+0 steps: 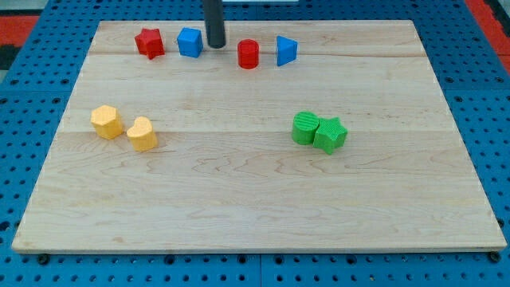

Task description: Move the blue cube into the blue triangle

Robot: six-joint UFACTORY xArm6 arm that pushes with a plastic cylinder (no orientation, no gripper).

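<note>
The blue cube [190, 42] sits near the view's top, left of centre on the wooden board [255, 199]. The blue triangle [286, 50] lies further to the view's right in the same row. A red cylinder [249, 54] stands between them, just left of the triangle. My tip [216, 45] is just right of the blue cube, between it and the red cylinder, very close to the cube's right side.
A red star [150, 43] sits just left of the blue cube. A yellow hexagon [107, 122] and a yellow heart [142, 133] lie at the view's left. A green cylinder [304, 127] and a green star [331, 134] touch at the view's right.
</note>
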